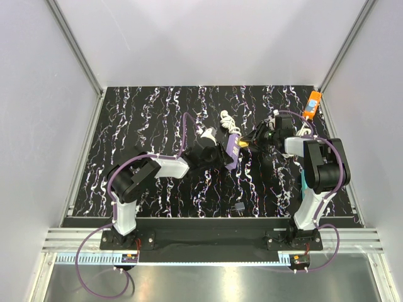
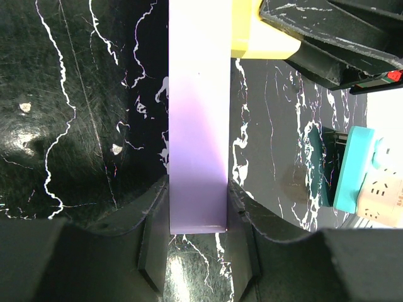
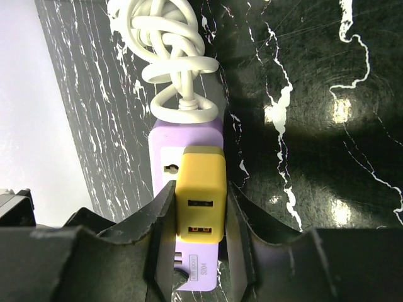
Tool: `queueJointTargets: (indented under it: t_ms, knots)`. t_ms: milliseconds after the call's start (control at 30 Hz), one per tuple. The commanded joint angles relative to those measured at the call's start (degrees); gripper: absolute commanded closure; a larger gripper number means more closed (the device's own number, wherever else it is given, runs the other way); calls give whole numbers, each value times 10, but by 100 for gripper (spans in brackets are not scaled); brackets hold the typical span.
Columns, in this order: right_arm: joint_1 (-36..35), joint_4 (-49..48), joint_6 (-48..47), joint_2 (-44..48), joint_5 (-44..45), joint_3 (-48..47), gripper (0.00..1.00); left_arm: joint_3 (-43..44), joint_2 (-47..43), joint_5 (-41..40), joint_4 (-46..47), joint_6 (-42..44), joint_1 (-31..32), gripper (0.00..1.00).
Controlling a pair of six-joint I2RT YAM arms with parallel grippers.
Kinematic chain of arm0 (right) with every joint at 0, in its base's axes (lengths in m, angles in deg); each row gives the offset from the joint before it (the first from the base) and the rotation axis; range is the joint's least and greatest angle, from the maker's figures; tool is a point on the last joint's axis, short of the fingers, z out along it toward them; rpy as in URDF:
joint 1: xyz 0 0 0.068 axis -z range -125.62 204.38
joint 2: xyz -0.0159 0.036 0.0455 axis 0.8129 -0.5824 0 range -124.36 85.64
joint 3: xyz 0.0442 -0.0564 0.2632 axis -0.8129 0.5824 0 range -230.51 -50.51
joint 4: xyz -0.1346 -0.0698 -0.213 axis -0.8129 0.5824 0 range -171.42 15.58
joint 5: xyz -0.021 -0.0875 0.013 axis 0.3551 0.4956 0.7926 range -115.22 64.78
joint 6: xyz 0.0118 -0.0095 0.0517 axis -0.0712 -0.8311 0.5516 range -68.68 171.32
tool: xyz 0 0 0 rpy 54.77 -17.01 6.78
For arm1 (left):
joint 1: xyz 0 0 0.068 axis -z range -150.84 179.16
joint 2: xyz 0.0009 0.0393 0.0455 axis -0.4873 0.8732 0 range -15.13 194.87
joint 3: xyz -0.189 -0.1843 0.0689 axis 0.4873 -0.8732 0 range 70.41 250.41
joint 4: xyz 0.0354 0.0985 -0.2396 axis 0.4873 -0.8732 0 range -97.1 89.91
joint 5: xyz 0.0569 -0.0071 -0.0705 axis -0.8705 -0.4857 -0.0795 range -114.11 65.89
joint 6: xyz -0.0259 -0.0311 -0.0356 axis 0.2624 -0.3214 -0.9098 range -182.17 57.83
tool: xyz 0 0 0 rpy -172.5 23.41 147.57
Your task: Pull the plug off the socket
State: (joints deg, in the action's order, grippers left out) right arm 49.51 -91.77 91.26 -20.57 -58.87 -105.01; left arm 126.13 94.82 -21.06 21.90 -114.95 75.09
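Got the socket (image 2: pixel 198 126) clamped tight in the left tool (image 2: pixel 198 211) over the counter (image 1: pixel 157 113), probably to brace it. Got the right tool (image 3: pixel 200 207) pinched narrow onto the plug (image 3: pixel 200 170), not yet out of the socket, ready for pulling.

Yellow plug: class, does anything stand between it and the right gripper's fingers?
Nothing visible does. In the right wrist view the right gripper has its fingers against both sides of the yellow plug, which sits in the purple socket strip that the left gripper clamps.
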Motion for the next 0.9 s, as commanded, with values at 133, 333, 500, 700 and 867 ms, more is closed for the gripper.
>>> queueJointTargets:
  t_ms: [133, 333, 500, 700, 867]
  knots:
    - [-2, -33, 26, 42, -8, 22, 100, -16, 11, -66, -105, 3, -11, 100]
    - [28, -37, 48, 43, -66, 16, 100, -9, 14, -78, -129, -5, -13, 100]
    - [67, -26, 38, 89, -81, 33, 100, -15, 7, -92, -135, -15, -14, 100]
    - [66, -6, 38, 144, -88, 66, 100, -8, 14, -91, -137, -16, -13, 100]
    - [64, 126, -11, 230, -39, 85, 100, -17, 10, -70, -107, -1, -13, 100]
